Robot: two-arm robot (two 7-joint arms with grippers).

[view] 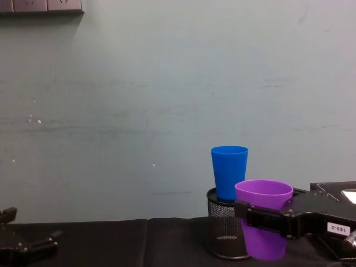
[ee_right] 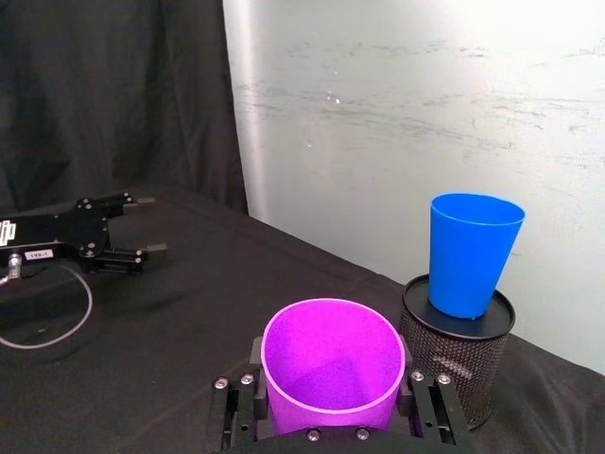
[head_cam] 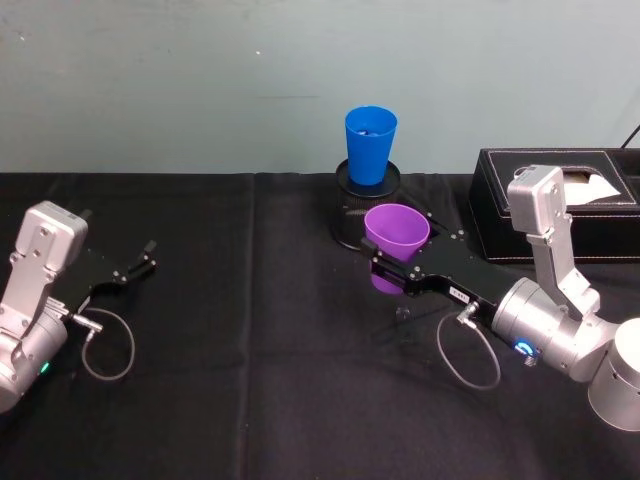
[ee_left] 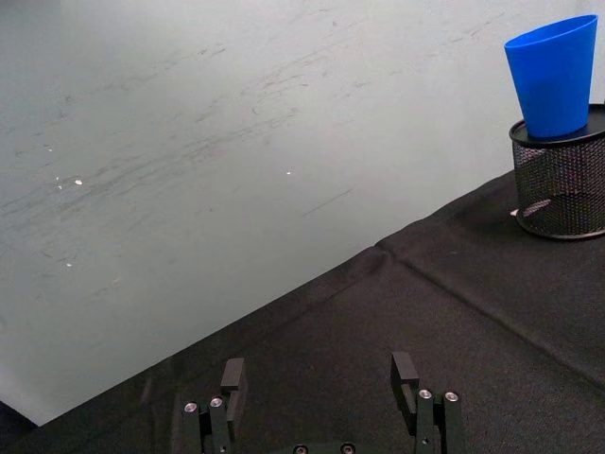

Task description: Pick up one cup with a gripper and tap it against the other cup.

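The right hand (head_cam: pixel 398 264) is seen pinching the purple cup (head_cam: pixel 396 230) by its sides below the rim, mouth upward, presumably so that its wall is free for the tap. The blue cup (head_cam: pixel 370 145) is stood just beyond on a mesh pen holder (head_cam: pixel 352 218). A gap between the cups is shown by the right wrist view. Height is revealed in the chest view (purple rim about level with the blue cup's foot). The left hand (head_cam: pixel 147 257), spread and empty, is parked at the left of the bench (head_cam: pixel 250 400).

The white label (view: pixel 338 227) on the right gripper (view: pixel 261 217) reads "188-2". A small label (ee_right: pixel 38 255) on the left gripper (ee_right: pixel 149 225) seems to read "188-1".
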